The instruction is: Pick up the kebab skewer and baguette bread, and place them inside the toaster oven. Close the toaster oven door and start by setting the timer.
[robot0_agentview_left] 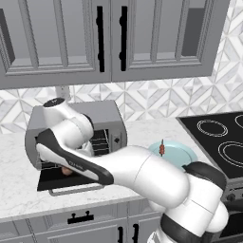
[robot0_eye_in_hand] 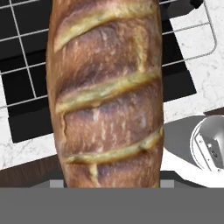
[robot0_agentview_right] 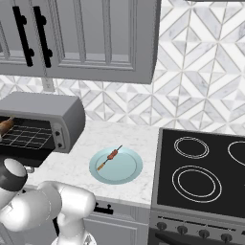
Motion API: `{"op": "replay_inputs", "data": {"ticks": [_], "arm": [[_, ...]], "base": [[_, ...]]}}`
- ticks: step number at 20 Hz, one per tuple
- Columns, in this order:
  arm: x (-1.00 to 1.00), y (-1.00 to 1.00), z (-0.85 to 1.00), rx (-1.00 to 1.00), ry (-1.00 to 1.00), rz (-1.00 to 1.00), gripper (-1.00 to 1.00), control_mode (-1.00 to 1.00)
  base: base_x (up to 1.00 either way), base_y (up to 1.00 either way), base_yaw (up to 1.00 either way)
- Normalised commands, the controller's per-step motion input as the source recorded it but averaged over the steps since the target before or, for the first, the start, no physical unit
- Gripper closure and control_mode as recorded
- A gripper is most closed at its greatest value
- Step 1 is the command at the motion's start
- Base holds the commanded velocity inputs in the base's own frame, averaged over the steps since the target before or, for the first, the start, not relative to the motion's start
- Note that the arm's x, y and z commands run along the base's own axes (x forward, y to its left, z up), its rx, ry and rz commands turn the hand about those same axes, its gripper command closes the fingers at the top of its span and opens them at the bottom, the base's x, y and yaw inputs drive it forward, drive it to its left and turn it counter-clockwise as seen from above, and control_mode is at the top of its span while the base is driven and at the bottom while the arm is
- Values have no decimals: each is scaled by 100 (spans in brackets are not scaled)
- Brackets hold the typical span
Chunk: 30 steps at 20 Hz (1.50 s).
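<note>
The baguette bread point(robot0_eye_in_hand: 105, 92), golden-brown with a slashed crust, sits right in front of the hand camera and hides my fingertips. It hangs over the wire rack point(robot0_eye_in_hand: 22, 65) of the toaster oven point(robot0_agentview_left: 76, 116), and my gripper is shut on it. One end of the loaf point(robot0_agentview_left: 66, 171) peeks out under my forearm, above the toaster oven door point(robot0_agentview_left: 71, 184), which is dropped open. In the right base view the loaf's tip point(robot0_agentview_right: 5, 125) is tilted inside the oven mouth point(robot0_agentview_right: 28, 134). The kebab skewer point(robot0_agentview_right: 110, 157) lies on a pale blue plate point(robot0_agentview_right: 127, 170).
A black glass cooktop point(robot0_agentview_right: 201, 177) takes up the counter to the right of the plate. Grey wall cabinets point(robot0_agentview_left: 109, 38) hang above the oven. The oven's knob panel point(robot0_agentview_left: 116, 137) is on its right side. My own forearm crosses in front of the open door.
</note>
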Motion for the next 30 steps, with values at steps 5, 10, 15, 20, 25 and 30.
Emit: {"op": "replay_inputs", "data": {"ticks": [5, 10, 15, 20, 25, 30], "arm": [[20, 6, -31, 5, -1, 0, 100, -100], [0, 5, -10, 4, 0, 0, 100, -100], [0, 30, 0, 0, 2, 2, 100, -100], [25, 37, 0, 0, 17, 3, 100, -100], [30, 2, 0, 0, 5, 3, 100, -100], [9, 0, -8, 0, -4, 0, 100, -100]], "base": [[0, 0, 0], [0, 0, 0], [0, 0, 0], [0, 0, 0], [0, 0, 0], [0, 0, 0]]}}
